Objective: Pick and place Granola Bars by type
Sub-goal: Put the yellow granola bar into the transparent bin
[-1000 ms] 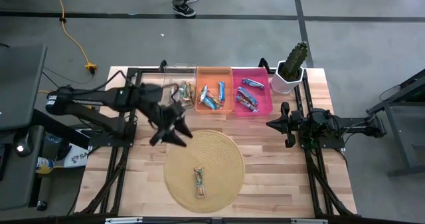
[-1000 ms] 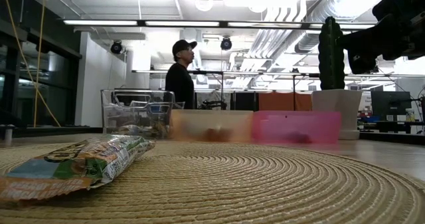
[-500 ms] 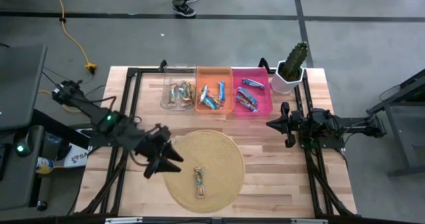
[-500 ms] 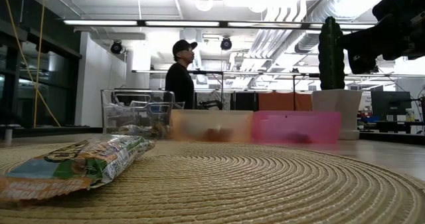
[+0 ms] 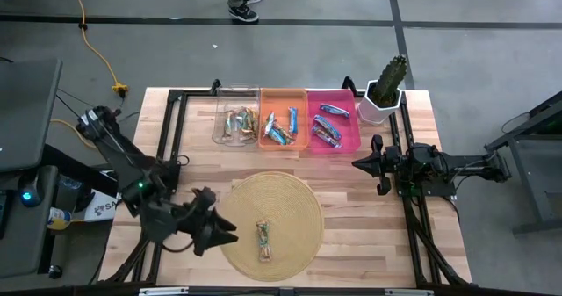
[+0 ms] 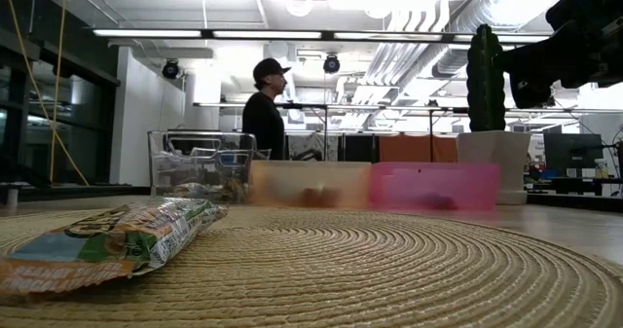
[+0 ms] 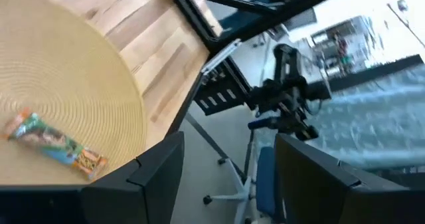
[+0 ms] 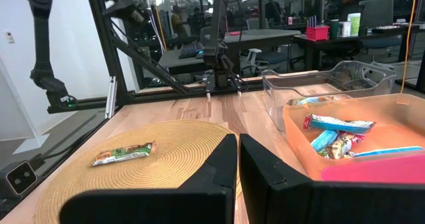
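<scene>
Since the earlier frames, the left gripper [image 5: 226,234] has swung from beside the bins down to the lower left of the high view, and now sits at the left edge of the round woven straw mat [image 5: 299,199], its 2 dark fingers [image 7: 156,177] spread apart and holding nothing. 1 tan and green foil-wrapped granola bar [image 5: 262,240] lies alone on the mat in the lower centre of the high view, just right of that gripper and not touching it. Other bars lie sorted in 3 bins along the upper centre of the light wooden table [image 5: 351,243]: a clear plastic bin [image 5: 234,94], an orange bin [image 5: 282,96] and a pink bin [image 5: 351,129]. At the right of the high view, the right gripper [image 5: 357,163] waits with its fingers pressed together, well apart from the mat.
</scene>
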Controlling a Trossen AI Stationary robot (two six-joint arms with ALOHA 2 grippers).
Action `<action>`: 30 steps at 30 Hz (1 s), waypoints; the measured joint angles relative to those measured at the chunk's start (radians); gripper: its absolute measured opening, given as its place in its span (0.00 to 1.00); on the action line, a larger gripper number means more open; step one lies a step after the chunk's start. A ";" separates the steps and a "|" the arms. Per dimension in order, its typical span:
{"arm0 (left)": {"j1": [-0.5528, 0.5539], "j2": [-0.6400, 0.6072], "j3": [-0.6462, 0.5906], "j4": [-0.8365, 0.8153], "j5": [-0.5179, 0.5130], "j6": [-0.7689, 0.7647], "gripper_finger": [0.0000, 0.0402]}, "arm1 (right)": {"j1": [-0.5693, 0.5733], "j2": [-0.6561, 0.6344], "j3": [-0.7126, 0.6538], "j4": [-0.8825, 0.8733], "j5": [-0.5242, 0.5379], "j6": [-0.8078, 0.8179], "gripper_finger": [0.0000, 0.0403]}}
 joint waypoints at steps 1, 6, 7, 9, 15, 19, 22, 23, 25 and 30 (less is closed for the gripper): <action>-0.001 0.015 0.000 0.000 -0.009 -0.029 0.58 | 0.000 0.000 0.000 0.000 0.000 0.000 0.00; 0.004 0.114 0.000 -0.001 -0.014 -0.157 0.58 | 0.000 0.000 0.000 0.000 0.000 0.000 0.00; 0.005 0.136 0.000 0.000 -0.014 -0.187 0.58 | 0.000 0.000 0.000 0.000 0.000 0.000 0.00; 0.025 0.185 0.000 -0.004 -0.003 -0.263 0.58 | 0.000 0.000 0.000 0.000 0.000 0.000 0.00; 0.122 0.337 0.060 -0.048 0.173 -0.416 0.58 | 0.000 0.000 0.000 0.000 0.000 0.000 0.00; 0.205 0.448 0.186 -0.147 0.317 -0.414 0.58 | 0.000 0.000 0.000 0.000 0.000 0.000 0.00; 0.252 0.528 0.308 -0.330 0.385 -0.420 0.58 | 0.000 0.000 0.000 0.000 0.000 0.000 0.00; 0.265 0.557 0.354 -0.392 0.406 -0.429 0.58 | 0.000 0.000 0.000 0.000 0.000 0.000 0.00; 0.282 0.608 0.437 -0.526 0.446 -0.441 0.58 | 0.000 0.000 0.000 0.000 0.000 0.000 0.00; 0.311 0.704 0.574 -0.718 0.488 -0.474 0.58 | 0.000 0.000 0.000 0.000 0.000 0.000 0.00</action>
